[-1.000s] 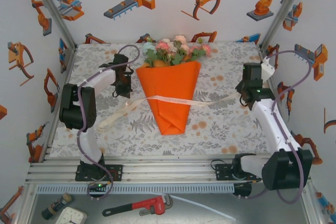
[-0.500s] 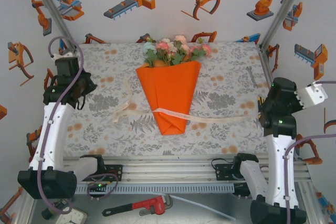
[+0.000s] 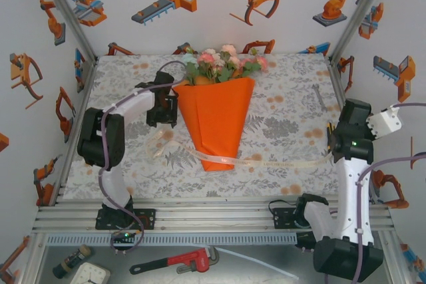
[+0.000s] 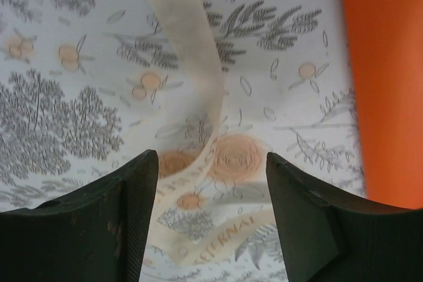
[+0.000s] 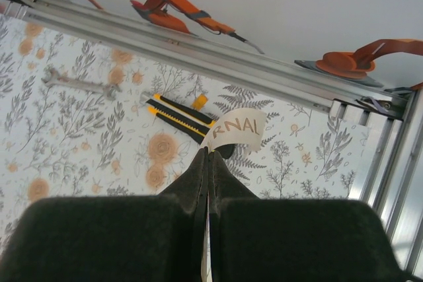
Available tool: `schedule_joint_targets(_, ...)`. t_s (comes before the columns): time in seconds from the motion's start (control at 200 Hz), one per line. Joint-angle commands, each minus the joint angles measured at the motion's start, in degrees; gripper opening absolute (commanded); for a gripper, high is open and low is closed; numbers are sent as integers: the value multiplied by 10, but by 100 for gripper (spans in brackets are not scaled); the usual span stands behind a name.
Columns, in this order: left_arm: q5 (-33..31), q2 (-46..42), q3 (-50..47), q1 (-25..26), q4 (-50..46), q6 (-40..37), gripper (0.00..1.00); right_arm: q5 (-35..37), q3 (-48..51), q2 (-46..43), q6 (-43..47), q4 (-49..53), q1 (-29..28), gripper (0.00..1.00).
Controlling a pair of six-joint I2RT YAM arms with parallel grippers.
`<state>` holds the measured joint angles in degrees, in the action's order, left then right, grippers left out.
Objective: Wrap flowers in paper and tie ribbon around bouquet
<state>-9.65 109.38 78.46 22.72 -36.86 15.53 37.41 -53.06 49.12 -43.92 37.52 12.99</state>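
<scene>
Cream ribbon [image 3: 266, 162] rides low on the bouquet [image 3: 214, 114], right jaws pinching its end, left jaws open, so one tug might slip it off.

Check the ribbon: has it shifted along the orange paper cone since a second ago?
Yes. The ribbon has slid down the paper, which has stayed put: it crossed at mid-cone before and now crosses just above the pointed tip.
</scene>
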Motion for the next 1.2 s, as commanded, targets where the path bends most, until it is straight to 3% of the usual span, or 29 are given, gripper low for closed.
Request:
schedule_joint_targets(0.0, -40, 35, 43, -1, -18, -30, 57, -25, 12, -11, 1, -10, 3, 0)
schedule_joint_targets(0.13, -77, 62, 61, -2, -49, -12, 26, -26, 10, -18, -7, -3, 3, 0)
schedule_joint_targets(0.24, -130, 8, 27, -7, -58, 22, 0, 10, 3, -21, -18, 17, 3, 0)
schedule_joint_targets(0.385, -124, -144, -71, -81, -62, 111, 0, 52, 3, -27, -50, 53, 3, 0)
schedule_joint_targets(0.486, -112, -244, -140, -197, -65, 181, 0, 56, 10, -28, -84, 80, 3, 0)
schedule_joint_targets(0.566, -64, -299, -181, -302, -63, 230, 0, 50, 23, -29, -112, 104, 3, 0)
schedule_joint_targets(0.641, -21, -335, -220, -389, -47, 276, 0, 47, 38, -30, -129, 119, 3, 0)
schedule_joint_targets(0.741, -13, -355, -249, -478, -33, 324, 0, 16, 62, -39, -140, 124, 3, 0)
schedule_joint_targets(0.851, -15, -344, -245, -535, -9, 334, 0, -33, 100, -46, -123, 96, 3, 0)
schedule_joint_targets(0.906, -18, -330, -225, -542, -13, 324, 7, -42, 111, -44, -120, 88, 3, 0)
schedule_joint_targets(0.971, 14, -318, -208, -539, -3, 299, 33, -36, 118, -30, -106, 74, 3, 6)
schedule_joint_targets(1.026, 46, -324, -208, -530, 11, 293, 52, -8, 111, -8, -96, 70, 4, 24)
schedule_joint_targets(1.091, 71, -350, -215, -509, 22, 285, 64, -10, 87, 31, -43, 42, 12, 42)
schedule_joint_targets(1.136, 90, -372, -218, -485, 28, 278, 70, -43, 53, 64, -8, 35, 20, 60)
schedule_joint_targets(1.191, 116, -406, -222, -438, 36, 269, 74, -122, 17, 93, 67, 8, 21, 66)
